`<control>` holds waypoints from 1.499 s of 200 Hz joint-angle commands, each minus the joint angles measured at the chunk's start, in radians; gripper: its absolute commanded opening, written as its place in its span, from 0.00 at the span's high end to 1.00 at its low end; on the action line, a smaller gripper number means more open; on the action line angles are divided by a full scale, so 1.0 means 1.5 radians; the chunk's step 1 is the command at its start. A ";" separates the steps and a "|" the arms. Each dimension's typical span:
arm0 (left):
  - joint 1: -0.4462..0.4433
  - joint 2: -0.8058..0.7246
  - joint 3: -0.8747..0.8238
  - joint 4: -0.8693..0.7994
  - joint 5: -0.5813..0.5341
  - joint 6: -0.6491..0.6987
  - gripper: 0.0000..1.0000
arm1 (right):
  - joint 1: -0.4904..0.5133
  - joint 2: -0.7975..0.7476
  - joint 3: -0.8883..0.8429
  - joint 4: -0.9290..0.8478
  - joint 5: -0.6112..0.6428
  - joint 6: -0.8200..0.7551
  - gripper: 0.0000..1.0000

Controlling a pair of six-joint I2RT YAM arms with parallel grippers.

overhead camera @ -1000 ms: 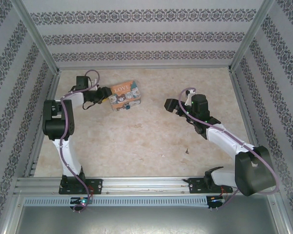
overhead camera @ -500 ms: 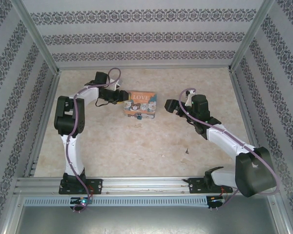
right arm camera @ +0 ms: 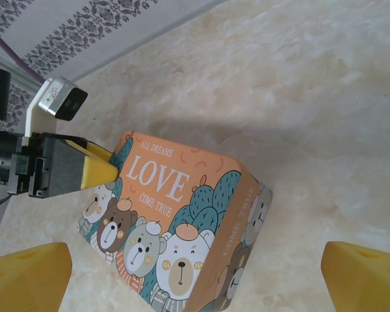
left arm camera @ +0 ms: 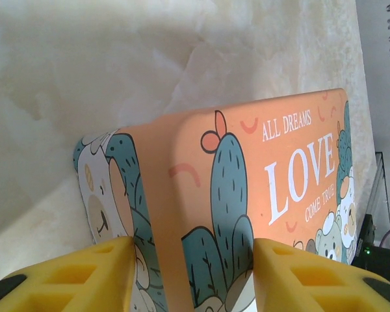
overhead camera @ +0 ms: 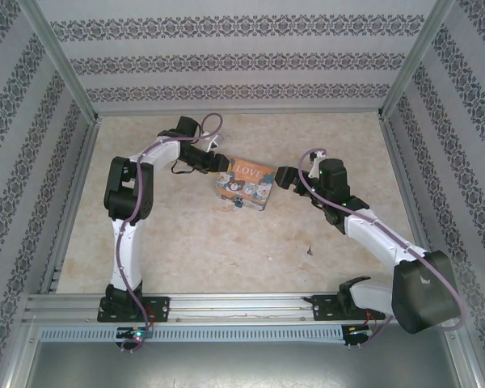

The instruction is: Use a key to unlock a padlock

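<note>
The left hand clamps the box, the right hand gapes open at its 3 o'clock, and the padlock at its 6 o'clock edge may swing away if the box tilts.

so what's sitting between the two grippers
The box: the left gripper grips one end, the open right gripper faces the other, seen in the top view.

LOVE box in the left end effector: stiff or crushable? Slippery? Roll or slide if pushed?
The LOVE box looks stiff: its walls show no denting between the left end effector's fingers. The smooth printed surface may be slippery. Flat faces suggest it would slide, not roll.
</note>
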 commanded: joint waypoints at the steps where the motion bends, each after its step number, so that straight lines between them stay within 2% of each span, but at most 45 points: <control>1: -0.014 0.033 0.014 -0.051 -0.024 0.022 0.49 | -0.008 -0.019 -0.006 -0.021 0.018 -0.010 0.02; 36: -0.014 0.008 0.031 -0.025 -0.029 -0.010 0.43 | -0.018 -0.036 -0.004 -0.046 0.033 0.001 0.02; 61: -0.013 -0.024 0.043 -0.011 -0.066 -0.038 0.35 | -0.036 -0.048 0.007 -0.077 0.023 0.012 0.02; 89: -0.012 -0.066 0.037 0.013 -0.116 -0.072 0.30 | -0.048 -0.085 0.007 -0.129 0.042 0.020 0.02; 148: -0.006 -0.251 -0.136 0.170 -0.189 -0.166 0.29 | -0.068 -0.188 0.010 -0.308 0.042 0.040 0.03; 185: -0.006 -0.413 -0.312 0.269 -0.201 -0.237 0.29 | -0.058 -0.228 0.016 -0.452 0.018 0.049 0.17; 218: -0.006 -0.554 -0.454 0.293 -0.200 -0.287 0.29 | -0.022 -0.240 0.007 -0.556 0.033 0.040 0.31; 250: -0.006 -0.664 -0.557 0.289 -0.203 -0.322 0.29 | 0.023 -0.236 -0.022 -0.589 0.074 0.043 0.42; 300: -0.015 -0.775 -0.710 0.347 -0.194 -0.396 0.29 | 0.085 -0.213 -0.058 -0.609 0.135 0.065 0.51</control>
